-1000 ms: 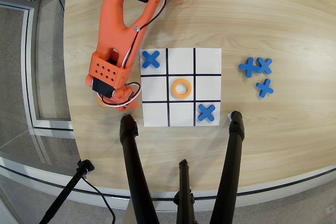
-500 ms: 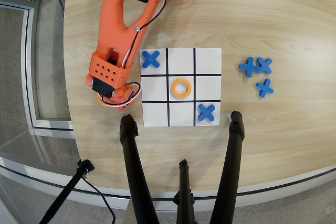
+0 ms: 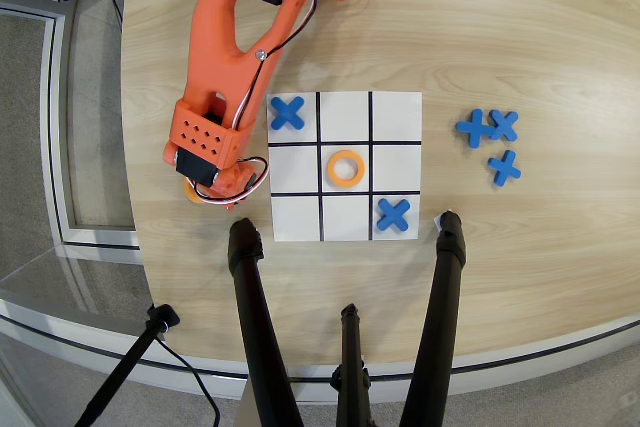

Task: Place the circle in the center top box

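Jaws have closed, gripper (image 3: 215, 192) left of grid (image 3: 396, 107) edge, center top box (image 3: 345, 219) bare.

Orange circle (image 3: 346, 168) lies flat in grid's middle cell (center top box (image 3: 345, 218) blank)

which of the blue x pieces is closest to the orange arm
The blue plastic X in the grid's upper-left cell in the overhead view, right beside the orange arm. The other grid X and the three off-grid ones lie farther right.
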Controlling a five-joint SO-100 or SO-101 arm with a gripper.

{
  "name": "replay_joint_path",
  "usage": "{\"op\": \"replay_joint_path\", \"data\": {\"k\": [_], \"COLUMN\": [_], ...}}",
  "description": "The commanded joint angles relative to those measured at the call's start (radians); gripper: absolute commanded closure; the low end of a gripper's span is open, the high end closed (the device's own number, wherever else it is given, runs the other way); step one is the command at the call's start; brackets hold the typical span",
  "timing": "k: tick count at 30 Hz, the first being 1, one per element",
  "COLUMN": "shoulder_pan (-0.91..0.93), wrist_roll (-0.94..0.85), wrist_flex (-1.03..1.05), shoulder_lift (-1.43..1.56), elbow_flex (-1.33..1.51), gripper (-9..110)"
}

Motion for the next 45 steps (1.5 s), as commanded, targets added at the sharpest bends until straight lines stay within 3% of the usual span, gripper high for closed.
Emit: {"op": "replay_joint_path", "data": {"k": [1, 16, 30, 36, 45], "shoulder_pan": [-0.006, -0.014, -0.060, -0.198, -0.554], "wrist_roll": [0.006, -0.003, 0.015, 0.066, 0.163], "wrist_flex": [0.009, 0.095, 0.104, 0.087, 0.052], "shoulder_lift": [0.012, 0.032, 0.163, 0.434, 0.844], "elbow_flex": [-0.038, -0.129, -0.026, 0.198, 0.531], "gripper": [96, 96, 102, 102, 102]}}
